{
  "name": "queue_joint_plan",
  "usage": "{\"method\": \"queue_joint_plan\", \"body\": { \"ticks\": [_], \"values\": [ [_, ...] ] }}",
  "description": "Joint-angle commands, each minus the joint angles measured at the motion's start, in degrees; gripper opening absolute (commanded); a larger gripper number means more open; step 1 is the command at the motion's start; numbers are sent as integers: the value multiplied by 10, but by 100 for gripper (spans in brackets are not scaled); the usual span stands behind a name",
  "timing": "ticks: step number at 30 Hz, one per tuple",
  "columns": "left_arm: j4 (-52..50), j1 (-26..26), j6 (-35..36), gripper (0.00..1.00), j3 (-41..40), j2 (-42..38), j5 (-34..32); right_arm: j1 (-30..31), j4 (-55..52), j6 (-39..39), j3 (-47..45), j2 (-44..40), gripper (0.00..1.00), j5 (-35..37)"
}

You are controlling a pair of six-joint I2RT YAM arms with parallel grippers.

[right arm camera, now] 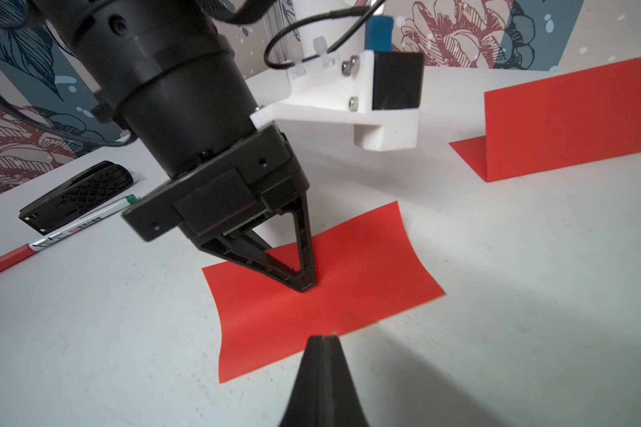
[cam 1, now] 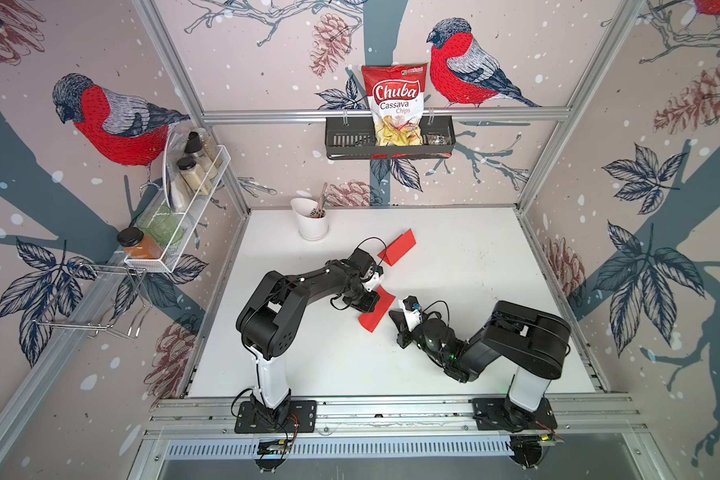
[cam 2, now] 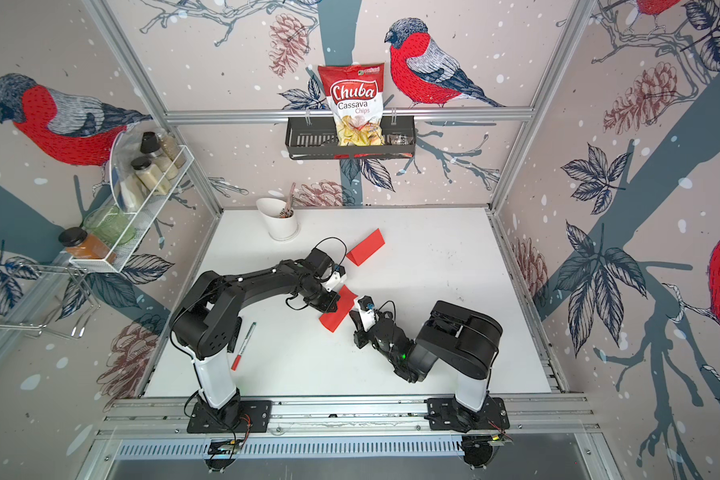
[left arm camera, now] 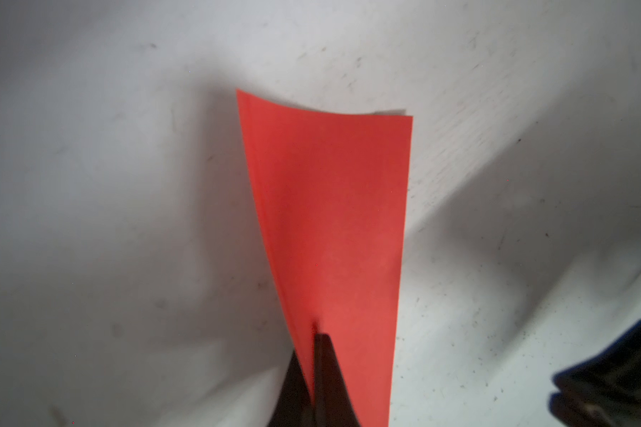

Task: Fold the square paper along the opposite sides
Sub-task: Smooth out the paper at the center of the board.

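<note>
1. The red paper (cam 1: pixel 373 318) lies as a folded strip on the white table (cam 1: pixel 474 291), near the middle of the frame in both top views, its ends curling up.
2. The left gripper (right arm camera: pixel 304 286) has its jaws together, tips pressed down on the middle of the strip.
3. The right gripper (right arm camera: pixel 322 340) is also closed, its tips at the strip's lower edge in the right wrist view; I cannot tell whether it pinches it.
4. A second red sheet (cam 1: pixel 400 245) sits just above, one half standing upright.
</note>
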Motion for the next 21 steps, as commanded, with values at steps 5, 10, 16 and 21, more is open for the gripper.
{"method": "queue_joint_plan", "body": {
  "ticks": [5, 10, 16, 21],
  "values": [
    [-9, 3, -11, 0, -8, 3, -30, 8, 9, -35, 47, 41, 0, -30],
    [-11, 3, -6, 0, -5, 7, -31, 18, -6, -46, 69, 78, 0, -27],
    [-12, 3, -3, 0, -6, 10, -31, 25, -1, -63, 80, 114, 0, -18],
    [-7, 2, -5, 0, -10, 12, -28, 40, -12, -87, 87, 125, 0, -6]
  ]
}}
